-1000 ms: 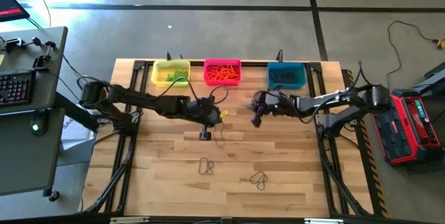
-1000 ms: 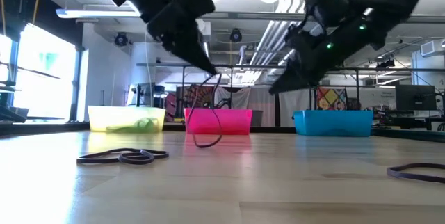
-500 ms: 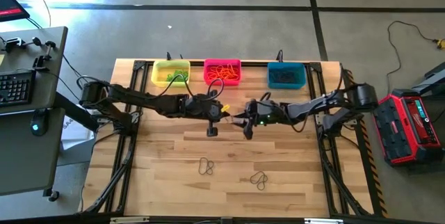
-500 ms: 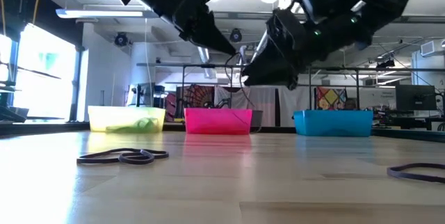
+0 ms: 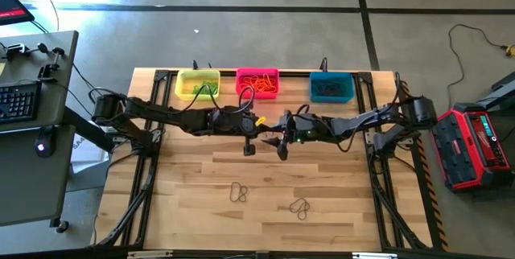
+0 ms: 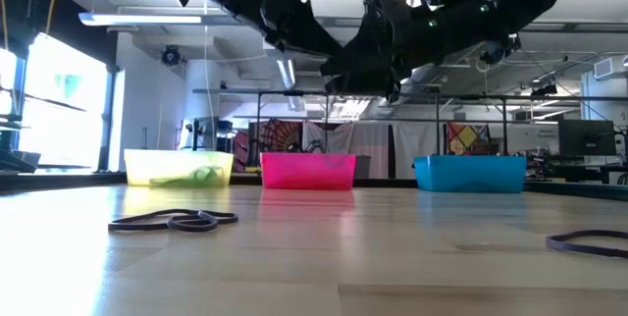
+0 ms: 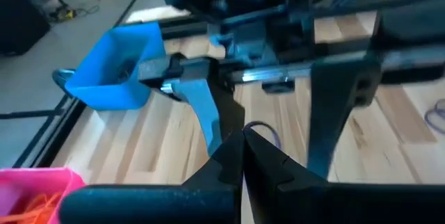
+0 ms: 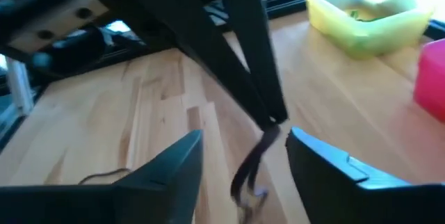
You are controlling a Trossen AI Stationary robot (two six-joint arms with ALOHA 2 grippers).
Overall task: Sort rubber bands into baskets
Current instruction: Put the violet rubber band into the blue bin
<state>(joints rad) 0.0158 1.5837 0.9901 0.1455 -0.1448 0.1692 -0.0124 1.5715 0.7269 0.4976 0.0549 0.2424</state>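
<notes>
My left gripper (image 7: 243, 140) is shut on a dark rubber band (image 8: 249, 168) above the table's middle. My right gripper (image 8: 245, 135) is open, one finger on either side of the hanging band, and meets the left gripper (image 5: 262, 134) tip to tip from the right. I see no touch between the right gripper (image 5: 278, 138) and the band. Along the far edge stand the yellow basket (image 5: 197, 84), the pink basket (image 5: 257, 83) and the teal basket (image 5: 331, 87), each with bands inside. Two more dark bands (image 5: 238, 192) (image 5: 300, 207) lie flat on the near part of the table. My left gripper pinches the dark band's upper end (image 8: 268, 135) between its two fingertips (image 8: 276, 117). The fingers slant down from the table's left. The band hangs slack below them, clear of the table.
The wooden table top (image 5: 185, 178) shows bare around the two loose bands. Both arms cross the table's middle well above the baskets in the low view. A desk with a keyboard (image 5: 18, 102) stands left of the table, and a red case (image 5: 475, 146) right of it.
My right gripper has moved toward the table's left, up to the left gripper, and has opened. My left gripper has gone up and a little right with the band, whose lower end hung down by the table top and now hangs clear between the right fingers.
</notes>
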